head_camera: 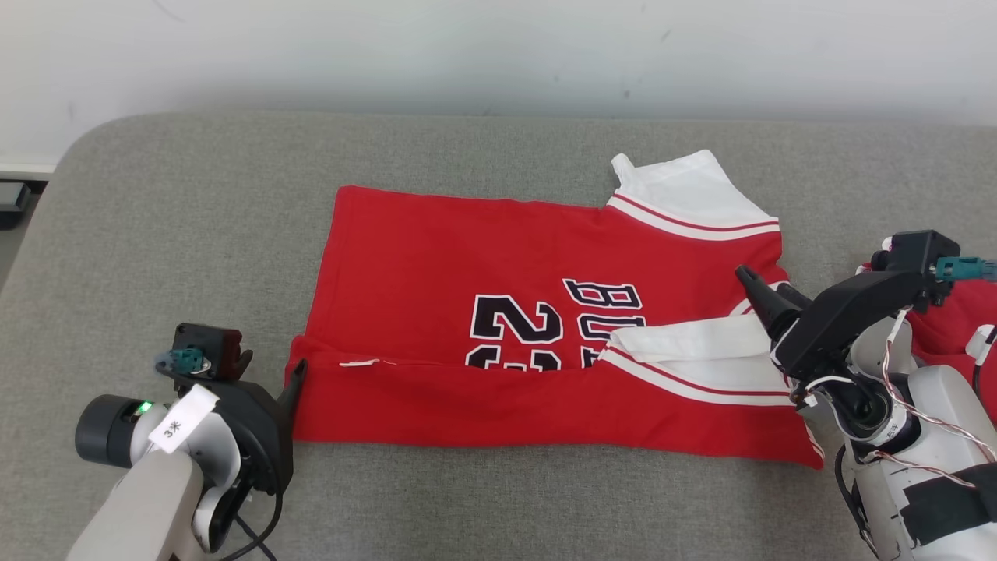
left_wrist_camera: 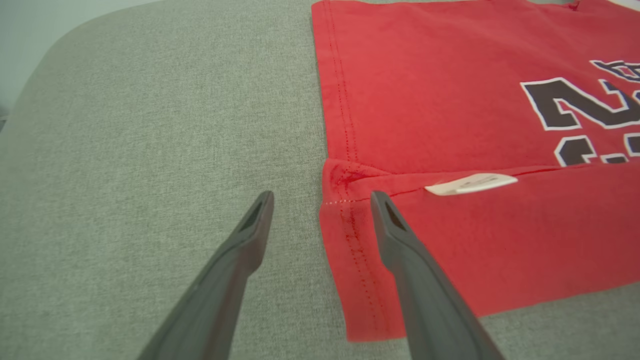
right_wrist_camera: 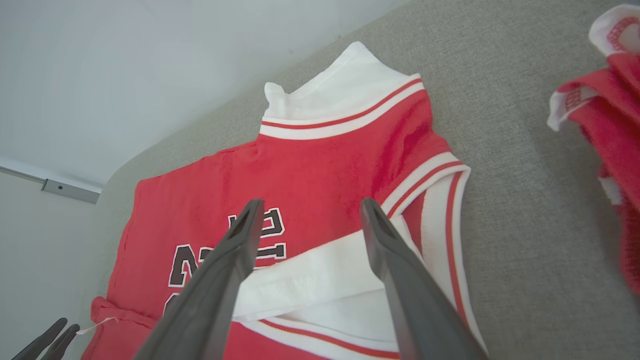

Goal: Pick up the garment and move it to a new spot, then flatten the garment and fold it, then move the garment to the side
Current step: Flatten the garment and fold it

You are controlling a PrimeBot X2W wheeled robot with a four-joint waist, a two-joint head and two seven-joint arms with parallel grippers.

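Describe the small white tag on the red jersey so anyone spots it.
On the grey fabric surface lies a red numbered jersey, near edge folded over. The small white tag sits on that fold's lip by the hem, tinier than the white-banded sleeves.

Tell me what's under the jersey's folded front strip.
The folded strip hides the near part of the number on the jersey; the far part shows. Grey cushion beneath is covered.
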